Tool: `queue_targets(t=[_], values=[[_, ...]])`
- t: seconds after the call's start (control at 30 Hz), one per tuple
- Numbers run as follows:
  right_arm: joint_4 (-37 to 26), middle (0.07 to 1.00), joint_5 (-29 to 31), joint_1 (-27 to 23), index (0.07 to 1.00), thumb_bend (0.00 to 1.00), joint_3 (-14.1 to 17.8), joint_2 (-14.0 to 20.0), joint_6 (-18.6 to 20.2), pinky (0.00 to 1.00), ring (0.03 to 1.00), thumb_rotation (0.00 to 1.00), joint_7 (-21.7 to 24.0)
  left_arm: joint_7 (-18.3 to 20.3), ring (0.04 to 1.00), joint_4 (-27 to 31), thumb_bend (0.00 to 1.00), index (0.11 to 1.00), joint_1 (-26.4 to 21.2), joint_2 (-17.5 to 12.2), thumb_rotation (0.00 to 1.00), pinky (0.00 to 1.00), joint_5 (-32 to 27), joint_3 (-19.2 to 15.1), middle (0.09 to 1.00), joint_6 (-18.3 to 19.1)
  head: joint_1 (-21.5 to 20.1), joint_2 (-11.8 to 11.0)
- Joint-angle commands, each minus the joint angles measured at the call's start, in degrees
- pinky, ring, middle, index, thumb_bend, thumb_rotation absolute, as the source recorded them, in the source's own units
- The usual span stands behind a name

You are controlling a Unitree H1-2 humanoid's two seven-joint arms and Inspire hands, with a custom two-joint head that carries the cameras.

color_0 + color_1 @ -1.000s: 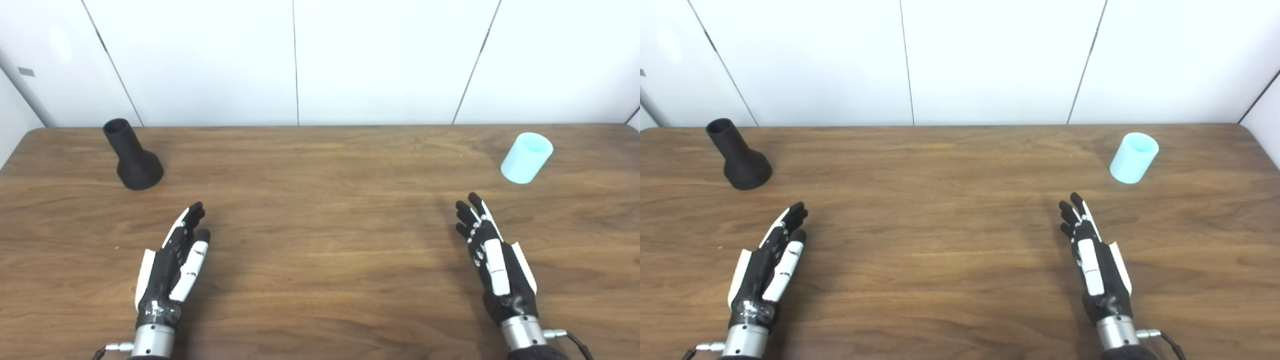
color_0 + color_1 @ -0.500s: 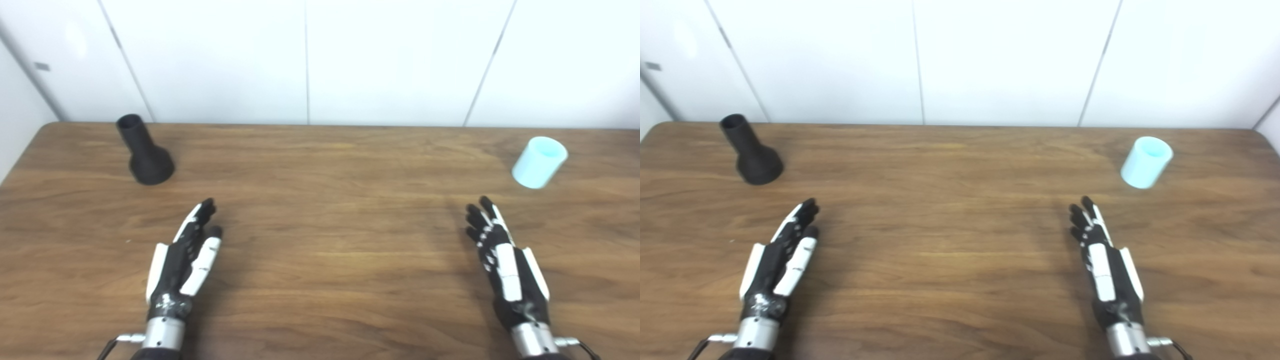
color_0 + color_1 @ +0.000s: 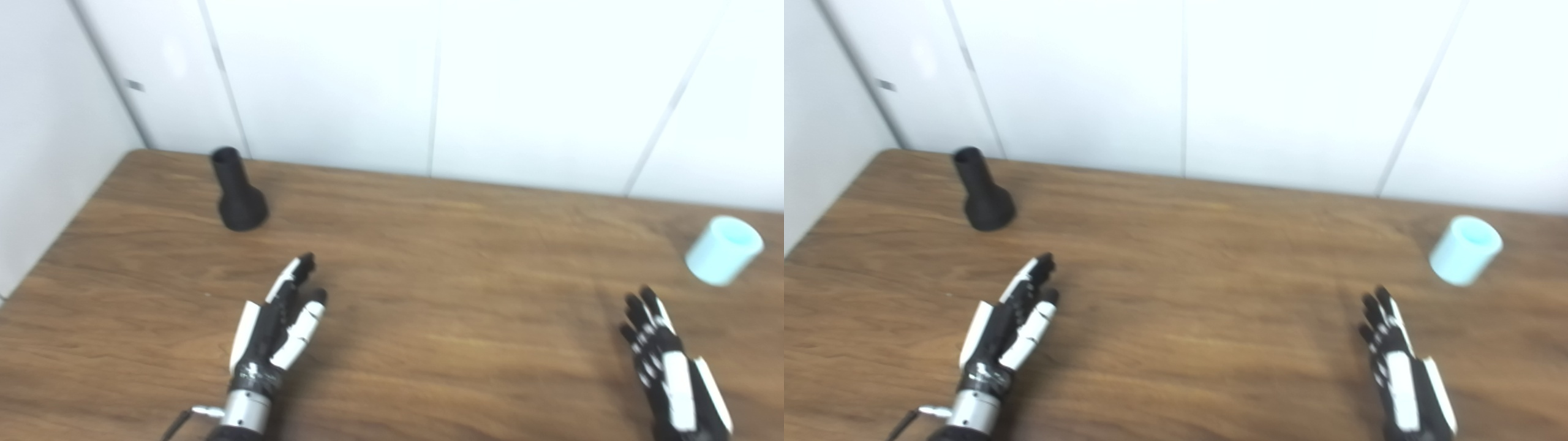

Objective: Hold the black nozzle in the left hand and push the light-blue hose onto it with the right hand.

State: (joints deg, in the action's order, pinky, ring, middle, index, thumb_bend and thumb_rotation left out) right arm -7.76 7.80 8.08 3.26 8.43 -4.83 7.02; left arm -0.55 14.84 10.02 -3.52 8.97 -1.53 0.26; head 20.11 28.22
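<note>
**Black nozzle and hose both out of my grasp as my head swings left**

Black nozzle (image 3: 237, 195) first, since my left hand must take it: it stands upright on its wide base, narrow mouth up, ahead of my left hand (image 3: 277, 327) and a little to its outer side, clearly apart from my fingertips.

Going from the biggest thing down: the wooden table (image 3: 429, 294) carries everything. My left hand lies low over it, fingers stretched out and spread, holding nothing. My right hand (image 3: 1402, 373) does the same near the bottom edge of my view, flat and empty, partly cut off by the frame. The light-blue hose (image 3: 1465, 250), a short open tube, sits ahead of my right hand and slightly to its outer side, also out of reach. The nozzle and hose are well apart from each other, one beyond each hand.

What has changed in the last second is my view, not the work. The whole scene has slid rightward and tilted, and the pictures are blurred, so my head has turned toward the nozzle side. Neither piece has shifted on the table, and my hands are posed as they were.

I judge the task has not really started: my gaze is lining up on the nozzle, so the left-hand reach and grasp should come first, then the hose.
</note>
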Motion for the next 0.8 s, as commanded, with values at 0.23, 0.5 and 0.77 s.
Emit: queue_targets(t=[0.23,0.5,0.77], values=[[4.40,0.984,4.18,-0.68,1.000,0.54,1.69,1.98,-1.77,1.00,1.000,1.00,3.08,-3.01,0.941,-2.76,0.37,0.934,2.30,2.09,0.56,0.95,4.27,3.87,0.920,-1.47,3.26,0.01],[6.15,0.979,4.74,-1.82,0.991,0.61,2.18,3.01,-2.56,1.00,0.994,1.00,4.28,-5.16,0.942,-3.43,0.44,0.937,1.39,3.50,0.42,0.93,4.65,5.05,0.916,-0.42,3.87,0.77],[5.72,0.966,5.16,-2.13,0.981,0.67,2.34,2.08,-0.83,1.00,0.988,1.00,4.27,-9.43,0.915,-2.87,0.61,0.925,0.89,4.82,0.13,0.90,6.54,3.55,0.907,-0.69,2.89,1.30]])
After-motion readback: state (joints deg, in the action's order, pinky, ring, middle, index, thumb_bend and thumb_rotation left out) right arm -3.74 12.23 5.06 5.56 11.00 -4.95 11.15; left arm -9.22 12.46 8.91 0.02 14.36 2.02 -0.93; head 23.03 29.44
